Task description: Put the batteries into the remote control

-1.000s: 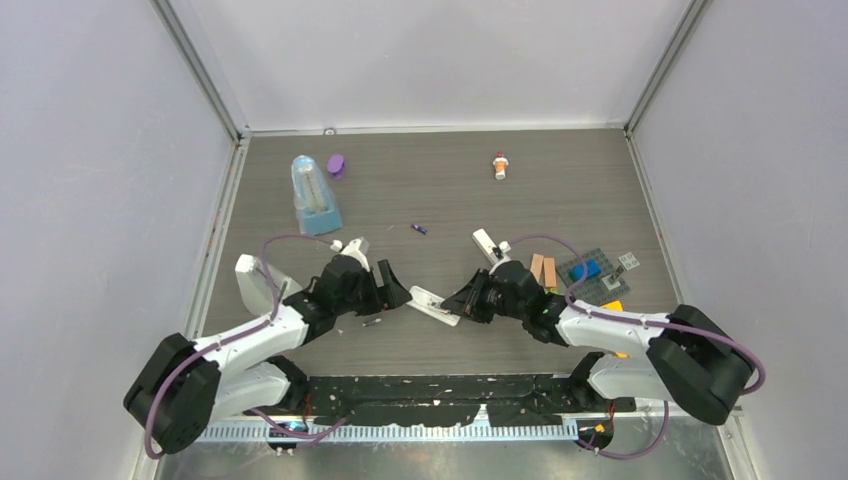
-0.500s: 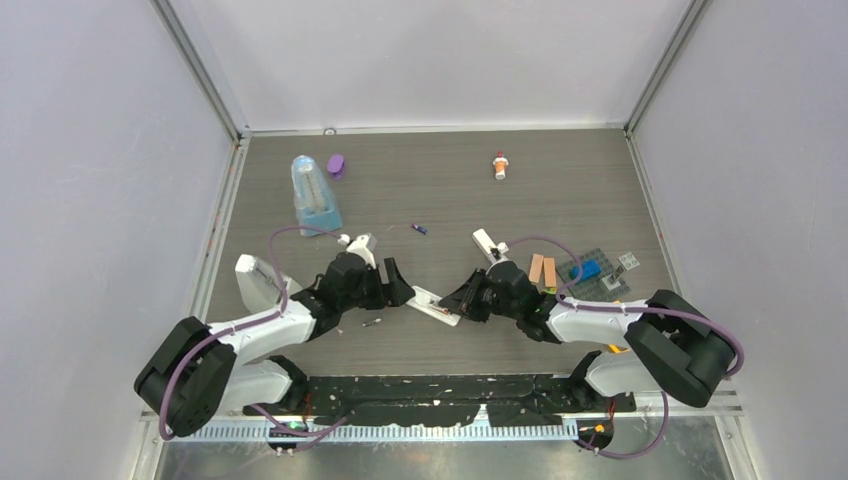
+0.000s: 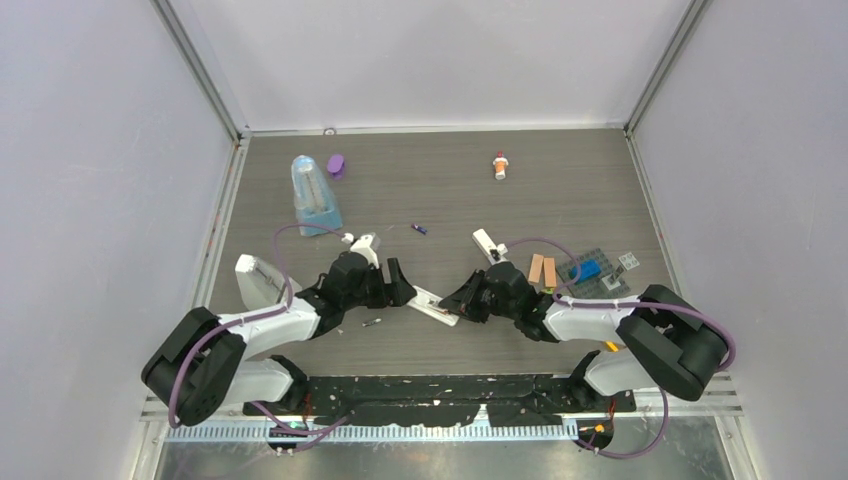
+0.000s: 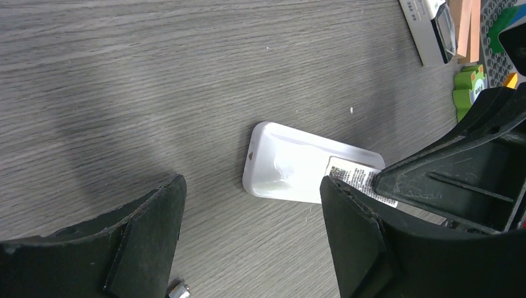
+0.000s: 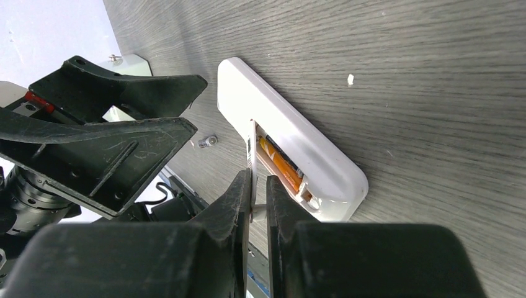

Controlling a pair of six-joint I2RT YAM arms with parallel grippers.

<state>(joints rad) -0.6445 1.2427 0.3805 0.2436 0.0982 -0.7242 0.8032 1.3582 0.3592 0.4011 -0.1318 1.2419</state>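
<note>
The white remote control [image 3: 436, 303] lies face down between both grippers, its labelled back [image 4: 291, 169] up. Its battery compartment is uncovered, with an orange battery [image 5: 280, 163] lying inside. My right gripper [image 5: 258, 181] is shut on the thin white battery cover, held on edge at the compartment's rim. My left gripper [image 4: 252, 184] stands open just short of the remote's other end, with nothing between its fingers. A dark battery with a silvery tip [image 3: 372, 322] lies on the table by the left gripper [image 3: 400, 283]. A purple battery [image 3: 420, 229] lies farther back.
A white bar with a black tip [image 3: 487, 243], tan blocks [image 3: 543, 269] and a grey plate with bricks [image 3: 597, 273] sit behind the right arm. A red-and-white bottle [image 3: 500, 165] is at the back. A clear blue container [image 3: 313, 196], a purple cap [image 3: 336, 165] and a white object [image 3: 254, 281] are at the left.
The left arm has shifted slightly, its open gripper staying just short of the remote. The right gripper has kept its hold at the compartment.
</note>
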